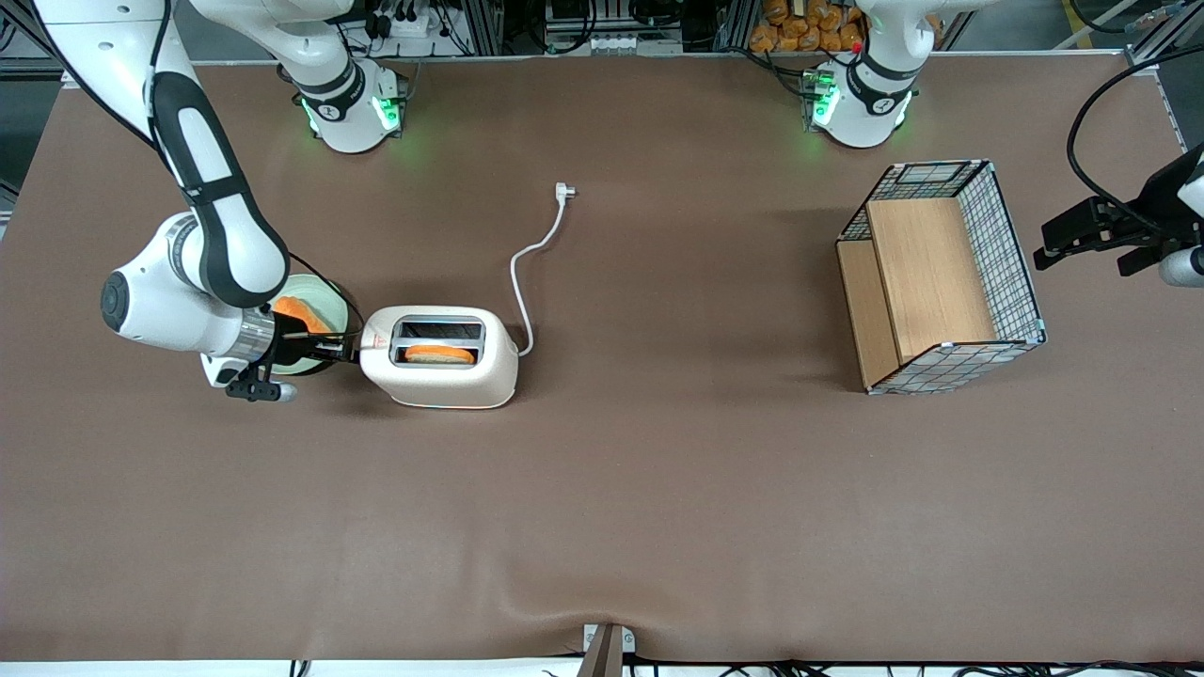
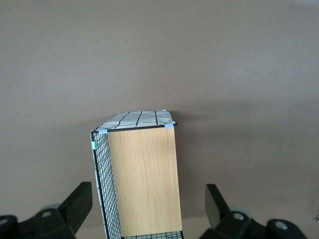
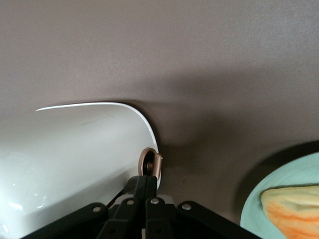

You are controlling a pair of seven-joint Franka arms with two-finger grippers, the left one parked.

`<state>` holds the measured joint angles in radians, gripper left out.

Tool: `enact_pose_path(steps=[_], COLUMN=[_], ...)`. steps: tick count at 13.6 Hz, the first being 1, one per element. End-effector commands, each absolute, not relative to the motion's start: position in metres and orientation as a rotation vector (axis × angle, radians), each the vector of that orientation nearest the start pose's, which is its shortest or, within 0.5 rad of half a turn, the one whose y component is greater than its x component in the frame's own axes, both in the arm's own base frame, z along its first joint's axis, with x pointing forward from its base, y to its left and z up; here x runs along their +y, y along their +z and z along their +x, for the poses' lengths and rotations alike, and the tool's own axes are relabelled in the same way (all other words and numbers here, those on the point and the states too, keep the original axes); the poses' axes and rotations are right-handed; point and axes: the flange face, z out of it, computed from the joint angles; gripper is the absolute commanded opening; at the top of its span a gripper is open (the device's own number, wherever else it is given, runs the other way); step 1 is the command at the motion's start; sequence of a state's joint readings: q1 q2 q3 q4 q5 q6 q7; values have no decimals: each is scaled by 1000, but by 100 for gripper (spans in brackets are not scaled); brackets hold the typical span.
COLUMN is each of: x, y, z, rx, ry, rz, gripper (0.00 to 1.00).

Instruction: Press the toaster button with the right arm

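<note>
We see the gripper (image 3: 144,191), fingers together, touching the button (image 3: 150,163) on the toaster (image 1: 440,357) beside a green plate (image 3: 279,196).

It was a robotics lab: two arm bases (image 1: 353,103) with green lights were bolted at the brown counter (image 1: 658,489) edge, with aluminium framing (image 1: 489,23) and tangled cables (image 1: 404,23) there too.
</note>
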<state>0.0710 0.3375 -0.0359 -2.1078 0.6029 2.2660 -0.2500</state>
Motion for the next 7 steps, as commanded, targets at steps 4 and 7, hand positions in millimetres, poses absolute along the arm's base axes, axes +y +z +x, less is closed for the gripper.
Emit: enact_pose_path(steps=[4,7], x=[47,51], y=[215,206], z=[559,557], rx=[157,156], ry=[163,161], rz=[-2702,-2715], gripper=[0,0])
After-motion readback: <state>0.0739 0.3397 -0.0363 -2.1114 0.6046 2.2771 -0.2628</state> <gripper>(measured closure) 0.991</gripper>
